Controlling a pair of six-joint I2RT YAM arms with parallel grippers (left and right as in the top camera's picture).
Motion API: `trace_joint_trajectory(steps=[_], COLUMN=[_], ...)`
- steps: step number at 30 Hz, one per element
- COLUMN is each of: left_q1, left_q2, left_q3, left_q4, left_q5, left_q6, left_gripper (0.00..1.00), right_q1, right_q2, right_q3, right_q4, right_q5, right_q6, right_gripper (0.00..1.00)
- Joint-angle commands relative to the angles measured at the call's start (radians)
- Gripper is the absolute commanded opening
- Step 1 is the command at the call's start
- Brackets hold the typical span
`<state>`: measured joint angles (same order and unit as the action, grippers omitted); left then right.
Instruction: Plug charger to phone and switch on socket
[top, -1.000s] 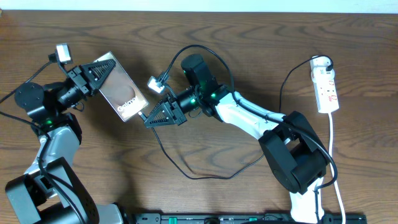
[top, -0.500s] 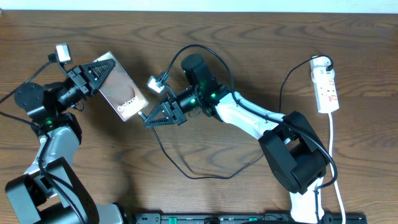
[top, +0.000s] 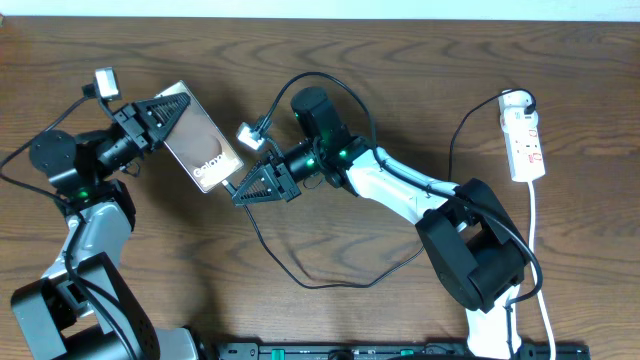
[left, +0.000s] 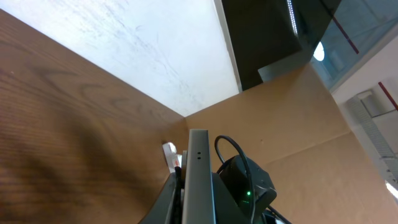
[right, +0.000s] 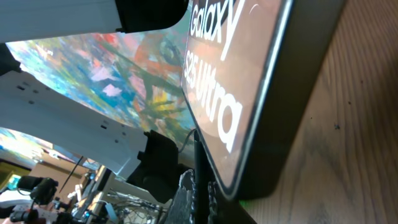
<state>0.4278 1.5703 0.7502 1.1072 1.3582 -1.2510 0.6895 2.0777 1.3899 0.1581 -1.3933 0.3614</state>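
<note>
The dark phone (top: 200, 150) sits angled at left, black charger (top: 320, 286) loops centrally, white socket (top: 524, 140) lies far right.

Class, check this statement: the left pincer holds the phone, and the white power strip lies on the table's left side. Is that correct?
Not quite. The power strip lies on the table's right side, as the overhead view shows. The left pincer does hold the phone.

Desk (top: 400, 60): mid-brown wood with darker wavy grain throughout.
Phone (top: 205, 150): glossy brown-black face, white "Galaxy" lettering, dark rim.
Charger (top: 335, 287): black with a silvery plug tip.
Socket (top: 526, 145), near the desk's right edge: white body, red markings.
Socket cord (top: 535, 230): white.
</note>
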Motion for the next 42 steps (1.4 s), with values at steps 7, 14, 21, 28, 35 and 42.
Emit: trace_joint_trajectory(steps=[7, 14, 21, 28, 35, 42], left_q1=[-0.010, -0.010, -0.010, -0.010, -0.010, -0.010], left_q2=[-0.015, -0.015, -0.015, -0.015, -0.015, -0.015], left_q3=[0.013, 0.013, 0.013, 0.013, 0.013, 0.013], left_q4=[0.008, 0.008, 0.009, 0.008, 0.008, 0.008], left_q5=[0.022, 0.026, 0.026, 0.033, 0.040, 0.039], left_q6=[0.013, 0.025, 0.028, 0.035, 0.039, 0.043], left_gripper=[0.07, 0.07, 0.08, 0.07, 0.07, 0.08], right_q1=[0.006, 0.002, -0.003, -0.013, -0.025, -0.026], right_q2=[-0.001, -0.001, -0.001, -0.001, -0.001, -0.001], right_q3=[0.012, 0.012, 0.012, 0.012, 0.012, 0.012], right_q4=[0.009, 0.011, 0.014, 0.018, 0.018, 0.018], right_q5=[0.003, 0.004, 0.003, 0.003, 0.003, 0.003], right_q6=[0.013, 0.035, 0.047, 0.053, 0.053, 0.053], right_gripper=[0.01, 0.01, 0.01, 0.01, 0.01, 0.01])
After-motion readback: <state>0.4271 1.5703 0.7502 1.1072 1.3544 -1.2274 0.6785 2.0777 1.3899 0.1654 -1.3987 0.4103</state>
